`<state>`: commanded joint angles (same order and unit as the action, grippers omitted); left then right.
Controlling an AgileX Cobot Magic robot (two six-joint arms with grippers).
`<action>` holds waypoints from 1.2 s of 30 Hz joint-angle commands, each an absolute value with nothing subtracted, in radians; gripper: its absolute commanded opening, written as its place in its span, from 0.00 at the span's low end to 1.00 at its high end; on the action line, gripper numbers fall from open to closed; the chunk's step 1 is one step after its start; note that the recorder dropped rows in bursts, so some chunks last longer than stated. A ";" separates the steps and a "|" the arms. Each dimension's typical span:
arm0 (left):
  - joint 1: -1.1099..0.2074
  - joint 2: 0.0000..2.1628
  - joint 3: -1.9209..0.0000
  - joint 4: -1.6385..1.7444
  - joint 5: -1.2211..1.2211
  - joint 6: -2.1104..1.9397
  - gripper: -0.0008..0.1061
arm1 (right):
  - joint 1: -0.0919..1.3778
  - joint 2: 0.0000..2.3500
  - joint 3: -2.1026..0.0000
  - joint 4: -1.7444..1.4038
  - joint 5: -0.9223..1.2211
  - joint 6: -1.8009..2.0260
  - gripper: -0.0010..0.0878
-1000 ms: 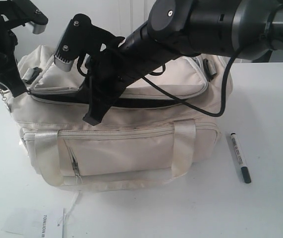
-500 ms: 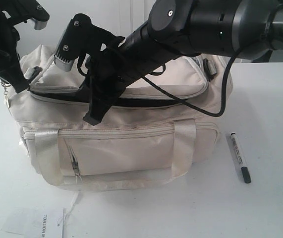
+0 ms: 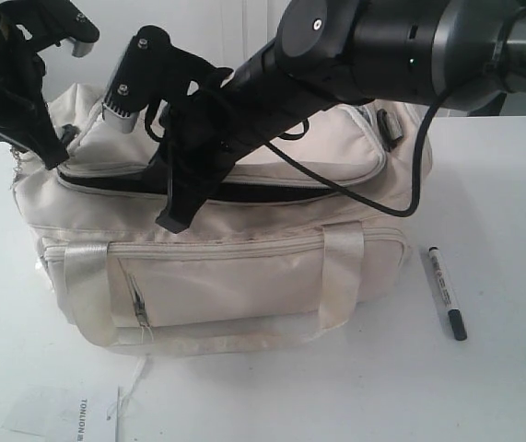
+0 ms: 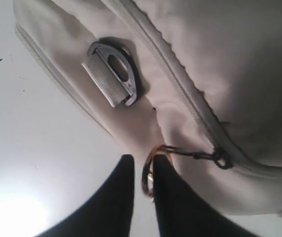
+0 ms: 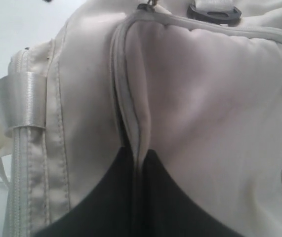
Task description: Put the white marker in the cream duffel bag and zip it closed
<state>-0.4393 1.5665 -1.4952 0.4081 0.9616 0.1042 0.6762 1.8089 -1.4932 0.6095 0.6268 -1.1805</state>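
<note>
The cream duffel bag (image 3: 244, 276) stands mid-table with its top zip partly open as a dark slit. The white marker (image 3: 447, 293) lies on the table to the bag's right, apart from both grippers. My left gripper (image 3: 58, 155) is at the bag's left end, next to a strap ring (image 4: 112, 74). The left gripper (image 4: 143, 163) has its fingers close together around the gold zip ring (image 4: 144, 180), whose chain runs taut to the slider. My right gripper (image 3: 172, 221) reaches across the bag's top. The right gripper (image 5: 137, 153) is shut on a fold of the zip edge of the bag (image 5: 205, 98).
The right arm (image 3: 382, 46) spans over the bag from the upper right, its cable looping down the bag's right side. A printed paper tag (image 3: 69, 414) lies at the front left. White table (image 3: 502, 184) surrounds the bag. A shiny handle (image 5: 24, 106) runs beside the pinched edge.
My left gripper has moved right and slightly up, in against the bag's left end. The right arm, the bag and the marker have stayed put.
</note>
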 joint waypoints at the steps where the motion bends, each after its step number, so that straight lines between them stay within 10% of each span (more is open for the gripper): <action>1: -0.439 1.567 -1.495 0.403 0.963 0.104 0.47 | 0.676 1.809 -1.493 0.610 0.627 -1.180 0.01; 4: -0.439 1.552 -1.495 0.395 0.963 0.097 0.60 | 0.676 1.809 -1.493 0.610 0.627 -1.180 0.01; 17: -0.439 1.454 -1.495 0.115 0.924 0.450 0.61 | 0.676 1.809 -1.493 0.584 0.580 -1.180 0.02; 24: -0.439 1.449 -1.402 0.065 0.880 0.507 0.61 | 0.676 1.809 -1.493 0.582 0.556 -1.169 0.39; 36: -0.439 1.348 -1.154 -0.029 0.499 0.651 0.61 | 0.676 1.809 -1.493 0.579 0.533 -1.136 0.55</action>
<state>-0.4393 1.3484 -1.1541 -0.0290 0.4991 0.6513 0.6762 1.8089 -1.4932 0.5791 0.5327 -1.1355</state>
